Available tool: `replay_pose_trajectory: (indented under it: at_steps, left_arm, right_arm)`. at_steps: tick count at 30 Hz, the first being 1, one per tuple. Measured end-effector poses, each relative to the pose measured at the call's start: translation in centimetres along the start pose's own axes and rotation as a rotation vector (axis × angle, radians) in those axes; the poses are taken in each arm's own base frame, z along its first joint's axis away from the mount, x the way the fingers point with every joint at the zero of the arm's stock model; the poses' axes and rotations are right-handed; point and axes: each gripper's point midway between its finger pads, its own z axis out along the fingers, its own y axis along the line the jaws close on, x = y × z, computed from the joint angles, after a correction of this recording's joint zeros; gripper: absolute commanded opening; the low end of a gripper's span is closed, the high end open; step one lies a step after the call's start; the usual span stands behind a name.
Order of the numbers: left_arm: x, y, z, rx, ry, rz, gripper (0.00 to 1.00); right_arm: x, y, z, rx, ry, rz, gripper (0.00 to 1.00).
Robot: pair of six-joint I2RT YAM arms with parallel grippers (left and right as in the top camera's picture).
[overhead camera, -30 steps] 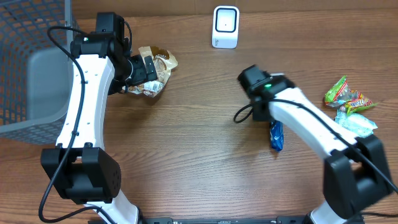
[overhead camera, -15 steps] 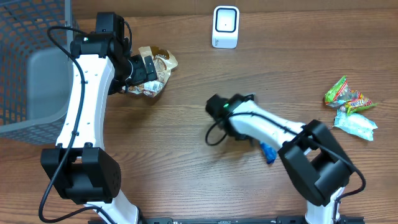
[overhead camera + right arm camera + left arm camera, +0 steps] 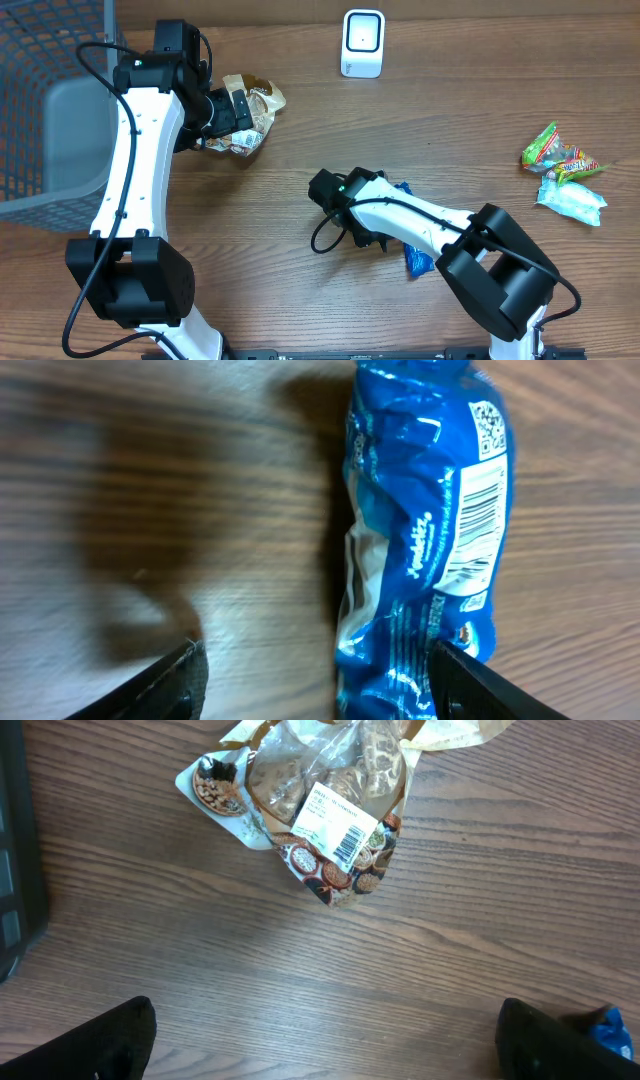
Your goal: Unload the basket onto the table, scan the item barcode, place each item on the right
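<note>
Blue packet (image 3: pixel 418 262): it lies flat on the wooden table (image 3: pixel 300 300), a little right of centre in the overhead view. My right arm hides part of it.
Barcode (image 3: pixel 478 510): it is printed on a white panel and faces up, at the right side of the right wrist view. The foil around it is creased and shiny.
Right gripper (image 3: pixel 315 660): the fingers are spread and hold nothing. One tip sits at each lower corner of the wrist view, with the packet loose between them and closer to the right-hand tip.
Risk, grip: I judge that closing from here could catch only the packet's edge or push it sideways, because it sits off centre. A pinch across the white panel would cover the code.
Risk, read: creases and glare could spoil the scan even with the code turned toward the reader.
Scanner (image 3: pixel 362 43): the small white unit at upper centre of the overhead view is well apart from the packet, so a weak hold could slip on the way.
Left gripper (image 3: pixel 325 1040): it is wide open and empty, just short of a clear snack bag (image 3: pixel 330 830) at upper left of the overhead view.
Risk, arms: I think both arms reaching for the scanner together could collide.
</note>
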Motion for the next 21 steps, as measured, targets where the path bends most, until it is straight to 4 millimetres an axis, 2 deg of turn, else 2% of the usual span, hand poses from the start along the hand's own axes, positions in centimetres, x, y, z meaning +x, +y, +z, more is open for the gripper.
replay_pose_trajectory:
  at_steps: [3, 6, 9, 12, 14, 17, 21]
  left_arm:
    - [0.0, 0.0, 0.0, 0.0, 0.0, 0.0, 1.0]
    - [0.0, 0.0, 0.0, 0.0, 0.0, 0.0, 1.0]
    - [0.0, 0.0, 0.0, 0.0, 0.0, 0.0, 1.0]
    - [0.0, 0.0, 0.0, 0.0, 0.0, 0.0, 1.0]
    - [0.0, 0.0, 0.0, 0.0, 0.0, 0.0, 1.0]
    - [0.0, 0.0, 0.0, 0.0, 0.0, 0.0, 1.0]
    - [0.0, 0.0, 0.0, 0.0, 0.0, 0.0, 1.0]
  right_arm:
    - [-1.3, 0.6, -1.3, -0.081, 0.009, 0.016, 0.72]
    - [-3.3, 0.3, -3.5, -0.191, -0.007, 0.046, 0.72]
    - [-5.5, -1.8, -6.4, -0.324, -0.04, 0.092, 0.71]
    - [-6.3, -6.0, -8.5, -0.417, -0.059, 0.14, 0.68]
    - [-6.1, -9.2, -8.8, -0.453, -0.047, 0.164, 0.6]
    - [-5.9, -11.8, -8.0, -0.499, -0.023, 0.154, 0.56]
    - [-4.2, -11.6, -5.8, -0.571, 0.037, 0.077, 0.56]
